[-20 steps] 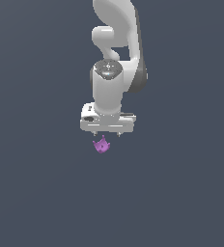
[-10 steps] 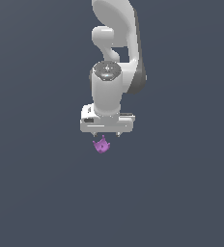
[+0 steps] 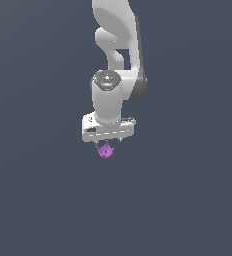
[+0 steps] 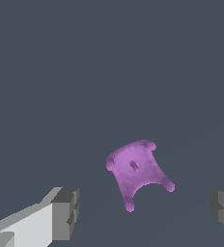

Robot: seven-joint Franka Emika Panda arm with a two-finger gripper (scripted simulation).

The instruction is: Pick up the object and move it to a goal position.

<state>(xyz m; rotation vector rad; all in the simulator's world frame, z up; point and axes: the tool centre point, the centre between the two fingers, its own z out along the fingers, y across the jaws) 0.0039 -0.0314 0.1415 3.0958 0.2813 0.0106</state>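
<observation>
The setting was a uniform dark grey-blue surface [image 3: 38, 200] that filled both views. No edge, wall, seam or horizon line could be made out, so where the surface ended could not be determined. It carried no texture or markings; only a faint lighter band crossed it in the wrist view.

The white arm [image 3: 115, 55] descended from the top of the exterior view, with the gripper [image 3: 108, 144] pointing downward below the wrist housing. The wrist view showed the two fingers [image 4: 65, 212] set wide apart, one at each side of the frame, with clear space between them and the piece; the jaws were apart and clamped on nothing.

The object [image 3: 105, 151], a small purple-magenta piece with stubby rounded prongs and a small hole in its middle [image 4: 135, 171], lay directly beneath the gripper, between the finger lines. In the exterior view it sat just under the fingertips; whether it touched them could not be told there.
</observation>
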